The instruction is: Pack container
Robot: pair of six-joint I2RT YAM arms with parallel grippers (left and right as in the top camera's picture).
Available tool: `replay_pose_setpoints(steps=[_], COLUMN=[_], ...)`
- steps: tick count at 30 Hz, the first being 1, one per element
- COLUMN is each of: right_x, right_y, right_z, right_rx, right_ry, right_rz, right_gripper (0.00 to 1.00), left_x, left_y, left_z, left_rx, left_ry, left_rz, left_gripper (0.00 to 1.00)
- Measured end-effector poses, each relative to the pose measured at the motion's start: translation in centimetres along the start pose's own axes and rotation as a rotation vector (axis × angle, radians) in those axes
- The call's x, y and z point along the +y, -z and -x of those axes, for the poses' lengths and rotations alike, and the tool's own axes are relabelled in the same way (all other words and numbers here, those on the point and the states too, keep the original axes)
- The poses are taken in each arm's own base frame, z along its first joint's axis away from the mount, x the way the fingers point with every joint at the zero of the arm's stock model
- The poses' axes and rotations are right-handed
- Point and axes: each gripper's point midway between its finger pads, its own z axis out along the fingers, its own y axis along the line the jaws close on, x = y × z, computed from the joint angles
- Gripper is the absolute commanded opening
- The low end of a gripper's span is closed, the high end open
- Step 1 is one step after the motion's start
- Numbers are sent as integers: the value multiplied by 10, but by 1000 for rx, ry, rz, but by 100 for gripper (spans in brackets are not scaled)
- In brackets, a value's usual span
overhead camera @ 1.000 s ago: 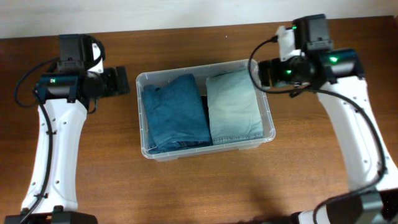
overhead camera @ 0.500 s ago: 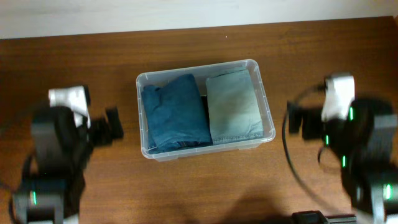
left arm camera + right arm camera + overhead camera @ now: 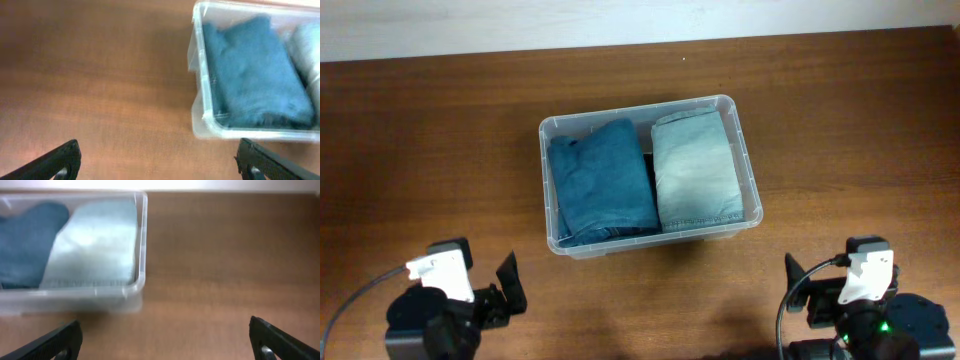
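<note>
The clear plastic container (image 3: 750, 185) stands in the middle of the wooden table. Inside lie folded dark blue jeans (image 3: 602, 180) on the left and folded light blue jeans (image 3: 695, 172) on the right. The container also shows in the left wrist view (image 3: 197, 107) and in the right wrist view (image 3: 141, 240). My left gripper (image 3: 508, 290) is open and empty at the table's front left. My right gripper (image 3: 798, 290) is open and empty at the front right. Both are well away from the container.
A pale wall edge (image 3: 520, 25) runs along the back of the table. Bare wood (image 3: 420, 150) lies on both sides of the container and in front of it.
Both arms have pulled back from beside the container to the front edge of the table. The container and the jeans have not moved.
</note>
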Motion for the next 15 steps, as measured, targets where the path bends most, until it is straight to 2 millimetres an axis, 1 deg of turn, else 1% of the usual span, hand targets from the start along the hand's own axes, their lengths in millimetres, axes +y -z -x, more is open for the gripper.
replay_pose_setpoints(steps=[4, 6, 11, 15], right_x=[0, 0, 1, 4], right_y=[0, 0, 0, -6], right_z=[-15, -17, -16, -3], right_rx=[60, 70, 58, -69], right_ry=[-3, -5, -5, 17], right_rz=[0, 0, 4, 22], right_gripper=[98, 99, 98, 98], left_x=[4, 4, 4, 4], left_y=[1, 1, 0, 0], left_z=[-23, -25, -26, -26], left_rx=[93, 102, 104, 105], left_ry=[-3, -4, -4, -4], left_rz=[15, 16, 17, 17], left_gripper=[99, 99, 99, 99])
